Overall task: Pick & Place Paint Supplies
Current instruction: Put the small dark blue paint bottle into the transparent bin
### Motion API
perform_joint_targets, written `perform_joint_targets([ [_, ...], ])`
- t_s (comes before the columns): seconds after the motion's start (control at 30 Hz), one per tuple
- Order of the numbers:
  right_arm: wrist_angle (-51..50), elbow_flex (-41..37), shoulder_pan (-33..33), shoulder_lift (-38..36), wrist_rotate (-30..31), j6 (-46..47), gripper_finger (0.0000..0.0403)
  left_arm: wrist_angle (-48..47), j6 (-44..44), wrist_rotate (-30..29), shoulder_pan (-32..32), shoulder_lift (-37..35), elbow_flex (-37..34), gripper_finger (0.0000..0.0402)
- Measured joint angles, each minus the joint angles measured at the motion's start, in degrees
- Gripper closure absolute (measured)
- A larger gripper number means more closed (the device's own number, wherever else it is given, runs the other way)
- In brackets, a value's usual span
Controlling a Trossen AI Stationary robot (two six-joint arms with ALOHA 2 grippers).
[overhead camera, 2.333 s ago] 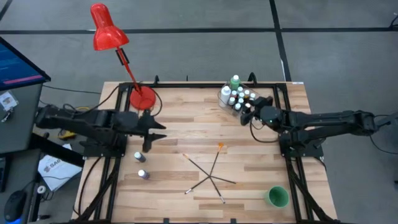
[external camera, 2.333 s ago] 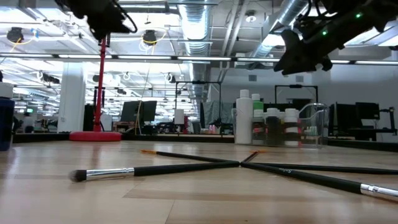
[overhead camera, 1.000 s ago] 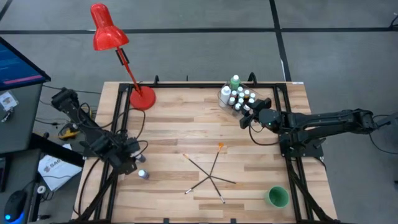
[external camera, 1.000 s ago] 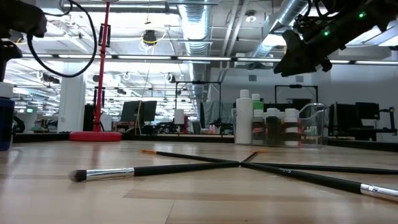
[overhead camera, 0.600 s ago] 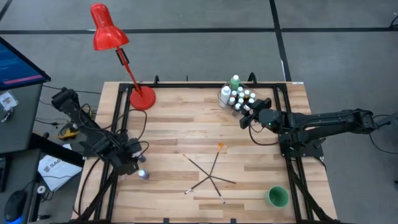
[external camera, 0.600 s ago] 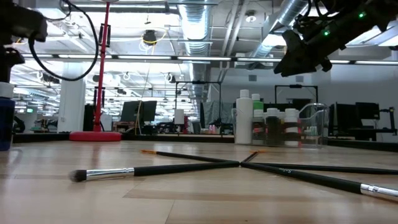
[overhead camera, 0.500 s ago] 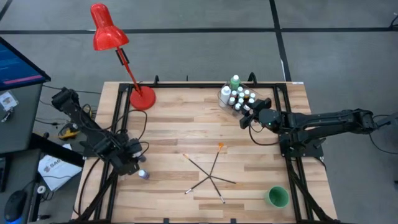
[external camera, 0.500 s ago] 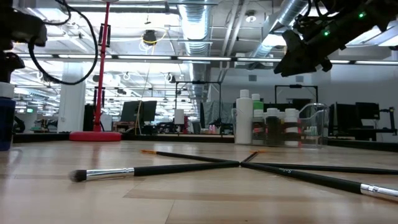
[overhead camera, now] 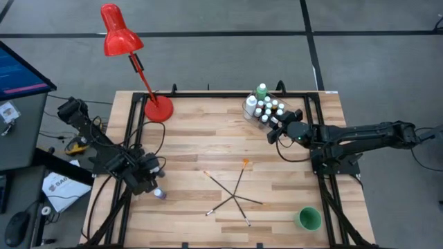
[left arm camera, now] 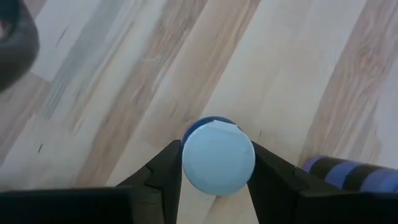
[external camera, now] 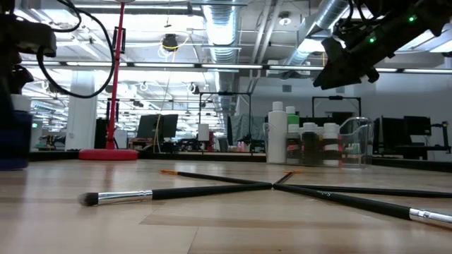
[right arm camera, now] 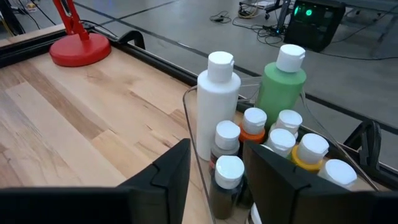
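The left arm reaches in from the worktop's left edge, folded at the elbow and angled down toward the near-left part of the surface, its wrist pointing steeply downward. The left gripper (overhead camera: 154,185) sits low there, and in its wrist view the two dark fingers (left arm camera: 166,171) stand on either side of a round white cap with a blue body beneath, close against it on both sides. The right arm stretches in from the right edge, nearly level, forearm extended toward the far middle-right of the worktop. The right gripper (overhead camera: 275,126) hangs raised above the surface, its fingers (right arm camera: 177,163) parted with a clear gap between them.
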Motion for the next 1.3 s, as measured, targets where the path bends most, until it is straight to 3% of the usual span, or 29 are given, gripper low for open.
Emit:
perform_joint_targets([
  [0.4,0.07,0.00,0.00,0.00,-0.06,0.02,0.0266,4.49,2.99,-2.03,3.93,0.00,1.11,0.0269],
  [0.5,0.14,0.00,0.00,0.02,-0.64,0.03,0.0263,6.14,7.19,-2.42,7.20,0.00,2.64,0.0269],
  [0.7,1.50,0.00,0.00,0.01,-7.52,0.07,0.0253,14.24,20.77,-1.61,16.16,0.00,4.89,0.0269],
  [1.03,10.80,-0.02,2.46,6.81,-13.69,-1.07,0.0220,33.60,44.76,10.69,34.03,3.06,5.07,0.0269],
  [1.3,31.50,0.00,3.42,18.46,-16.65,-4.67,0.0204,43.26,55.86,21.36,42.86,12.03,6.11,0.0269],
])
